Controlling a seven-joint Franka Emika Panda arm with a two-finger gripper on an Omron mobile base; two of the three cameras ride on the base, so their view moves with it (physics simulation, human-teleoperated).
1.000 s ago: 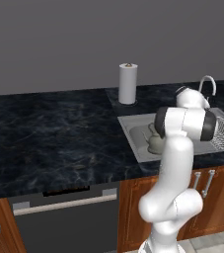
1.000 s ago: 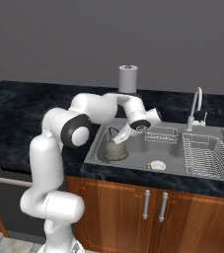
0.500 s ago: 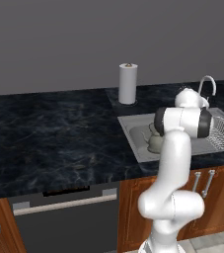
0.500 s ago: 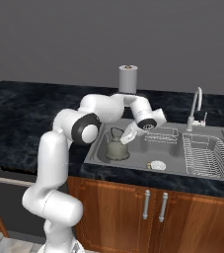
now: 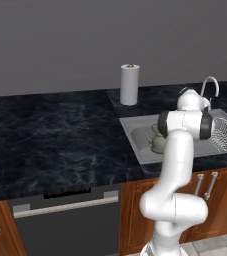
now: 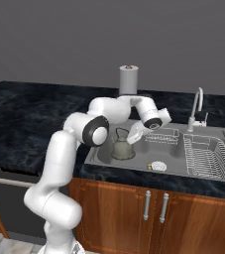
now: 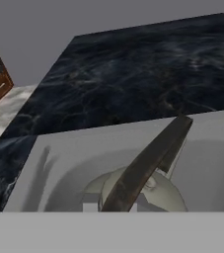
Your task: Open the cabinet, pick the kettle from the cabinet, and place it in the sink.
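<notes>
The grey-green kettle [image 6: 121, 149] stands low in the left part of the steel sink [image 6: 102, 155]. Its dark arched handle rises toward my gripper [image 6: 133, 137], which reaches down from the right and is shut on that handle. In the hand view the handle [image 7: 148, 163] runs as a dark diagonal bar close in front of the camera, above the rounded kettle [image 7: 170, 197]. From the left base view the kettle [image 5: 158, 143] sits in the sink [image 5: 135, 136], half behind my forearm. The cabinet is below the counter.
A white paper-towel roll [image 6: 128, 80] stands on the dark counter behind the basin. The chrome faucet [image 6: 197, 106] is at the back right, a wire dish rack [image 6: 208, 158] fills the right side, and a small wire basket [image 6: 162, 135] sits behind my hand. Wooden doors [image 6: 153, 208] lie below.
My hand and the kettle have shifted slightly to the right inside the basin. The elbow has swung up and toward the sink. The jaws have stayed shut.
</notes>
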